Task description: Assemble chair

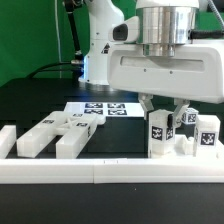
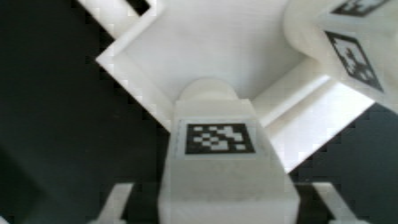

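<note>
The chair is in loose white parts with black-and-white tags. One upright tagged part (image 1: 160,133) stands near the front rail at the exterior view's right. My gripper (image 1: 168,112) has come down over its top. In the wrist view this part (image 2: 217,140) fills the space between my fingers (image 2: 118,200), and the gripper (image 2: 222,206) is shut on it. Two more tagged parts (image 1: 207,134) (image 1: 190,120) stand just to its right in the exterior view. One of them (image 2: 349,40) also shows in the wrist view.
Several long white bars (image 1: 40,136) and blocks (image 1: 72,137) lie at the exterior view's left. The marker board (image 1: 100,110) lies flat behind them. A white border rail (image 1: 110,170) runs along the front, and angled white rails (image 2: 151,60) show in the wrist view.
</note>
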`<state>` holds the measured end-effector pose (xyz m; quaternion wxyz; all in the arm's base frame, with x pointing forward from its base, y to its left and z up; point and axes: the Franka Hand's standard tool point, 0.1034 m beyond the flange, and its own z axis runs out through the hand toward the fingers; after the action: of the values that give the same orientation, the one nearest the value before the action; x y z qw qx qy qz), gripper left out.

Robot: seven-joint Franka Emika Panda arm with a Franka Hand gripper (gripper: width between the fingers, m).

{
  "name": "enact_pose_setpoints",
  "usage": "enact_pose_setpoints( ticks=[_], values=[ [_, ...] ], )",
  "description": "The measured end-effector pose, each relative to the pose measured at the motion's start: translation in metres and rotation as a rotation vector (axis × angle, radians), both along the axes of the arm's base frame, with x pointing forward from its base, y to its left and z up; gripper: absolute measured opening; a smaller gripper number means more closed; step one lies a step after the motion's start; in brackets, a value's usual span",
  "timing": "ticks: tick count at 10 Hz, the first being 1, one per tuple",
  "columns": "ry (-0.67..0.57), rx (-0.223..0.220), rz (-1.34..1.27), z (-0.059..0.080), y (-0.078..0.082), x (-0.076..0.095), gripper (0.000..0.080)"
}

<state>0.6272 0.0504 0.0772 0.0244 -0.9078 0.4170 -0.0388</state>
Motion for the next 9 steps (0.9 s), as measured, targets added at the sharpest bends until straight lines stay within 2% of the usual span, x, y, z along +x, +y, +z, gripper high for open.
enact_pose_setpoints(
  ticks=[9],
  values=[
    [-0.007, 0.086, -0.83, -0.002, 0.013, 0.003, 0.029]
  ],
)
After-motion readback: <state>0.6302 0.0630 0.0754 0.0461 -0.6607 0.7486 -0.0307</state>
